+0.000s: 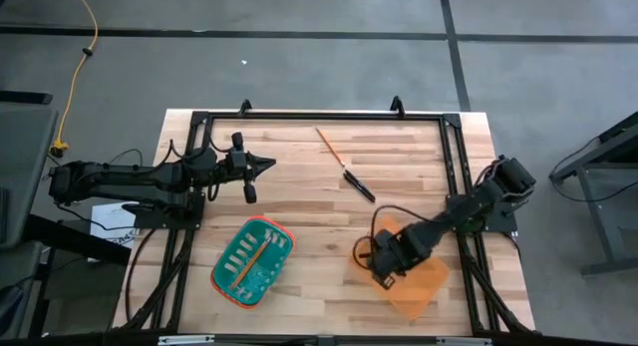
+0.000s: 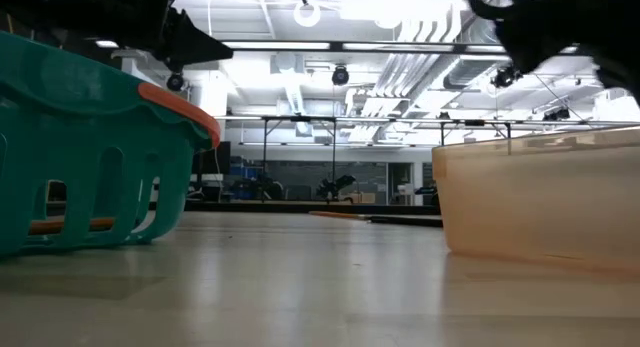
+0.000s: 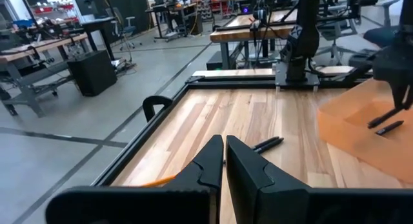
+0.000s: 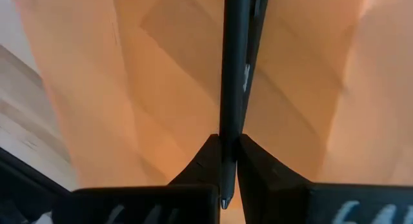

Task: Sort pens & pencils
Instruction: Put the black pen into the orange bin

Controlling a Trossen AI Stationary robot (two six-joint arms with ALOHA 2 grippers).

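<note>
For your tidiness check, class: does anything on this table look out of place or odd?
Nothing damaged or spilled. One pencil and two pens lie loose on the table, unsorted. The right hand holds a pen over the orange bin.

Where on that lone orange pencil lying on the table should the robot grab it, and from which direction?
Probably around the middle of the pencil, coming straight down from above. It lies flat on the wood, slanted, with bare table along both sides of its shaft. Its lower end meets a black pen, so the tool should close across the shaft higher up, clear of that end.
</note>
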